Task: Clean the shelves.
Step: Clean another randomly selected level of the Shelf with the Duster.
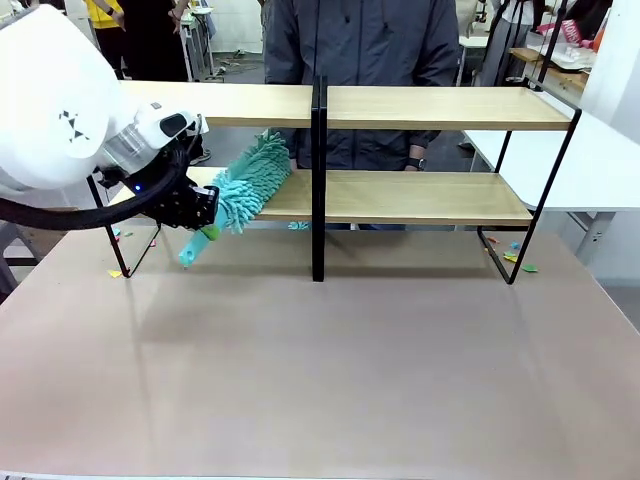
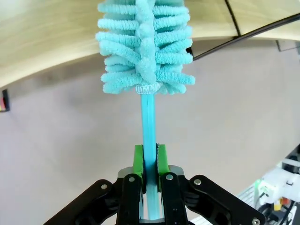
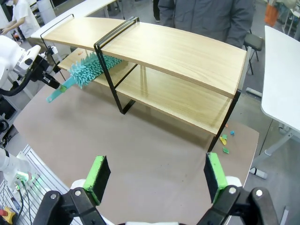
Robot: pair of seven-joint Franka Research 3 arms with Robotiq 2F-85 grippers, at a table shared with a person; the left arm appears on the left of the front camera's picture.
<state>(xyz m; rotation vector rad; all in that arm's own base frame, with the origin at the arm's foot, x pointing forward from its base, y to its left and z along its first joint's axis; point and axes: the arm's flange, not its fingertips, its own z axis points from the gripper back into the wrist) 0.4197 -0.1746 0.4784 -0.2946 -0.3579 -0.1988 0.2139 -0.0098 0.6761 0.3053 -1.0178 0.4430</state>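
Two arms: left gripper clamps duster handle, should sweep flat along lower shelves; right gripper spread, empty.

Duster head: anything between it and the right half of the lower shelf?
Yes. The left gripper holds the teal duster on the left lower board, and the black centre frame post joining the two shelves stands between it and the right board. No objects visible on that board.

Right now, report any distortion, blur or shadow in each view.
Front view: sharp, with soft shadows on the table under the shelves. Left wrist view: wide-angle bend curves the shelf board; the duster and left gripper are crisp. Right wrist view: boards bow, and the right gripper stays sharp.
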